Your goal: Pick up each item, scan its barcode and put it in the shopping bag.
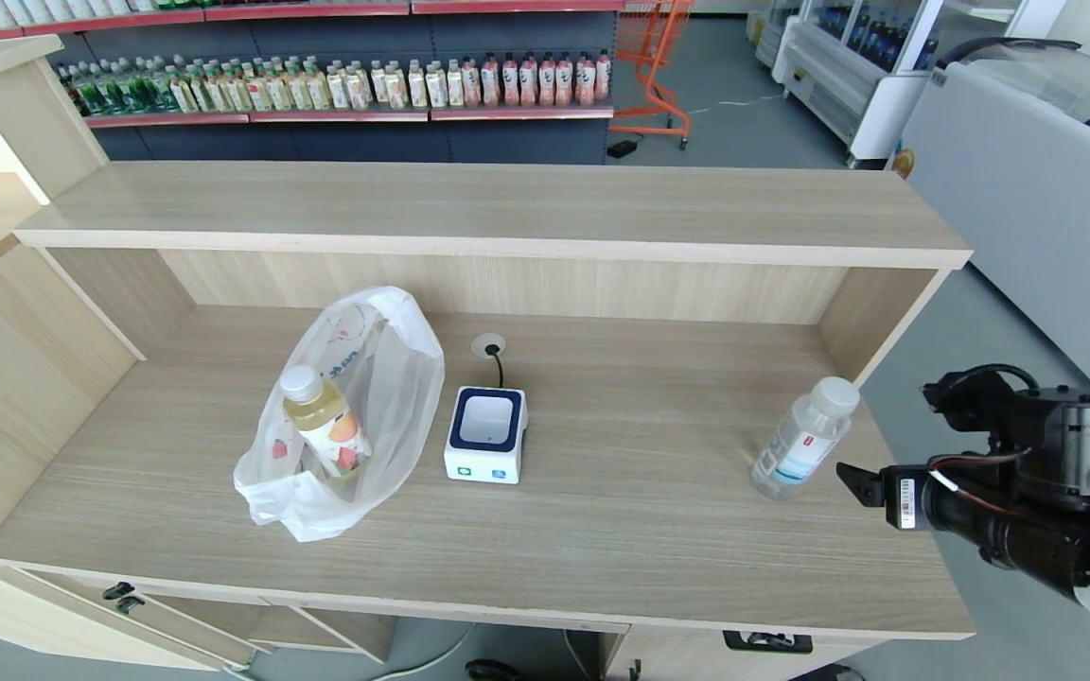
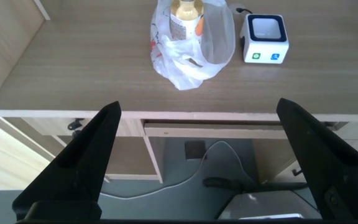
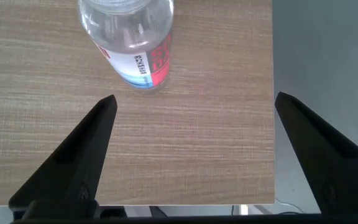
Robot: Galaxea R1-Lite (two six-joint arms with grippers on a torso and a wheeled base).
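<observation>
The water bottle (image 1: 805,437) stands at the right of the frame, close to the edge of the counter (image 1: 649,511). The right gripper (image 3: 194,102) is spread wide near it. A bump could tip the bottle off the edge.

The counter (image 1: 649,511) is showing a matt, pale wood-grain face. The shopping bag (image 1: 408,374) is looking like thin, crinkled, translucent plastic. The water bottle (image 1: 802,440) is gleaming as clear glossy plastic, and the scanner (image 1: 485,462) is showing smooth white plastic.
</observation>
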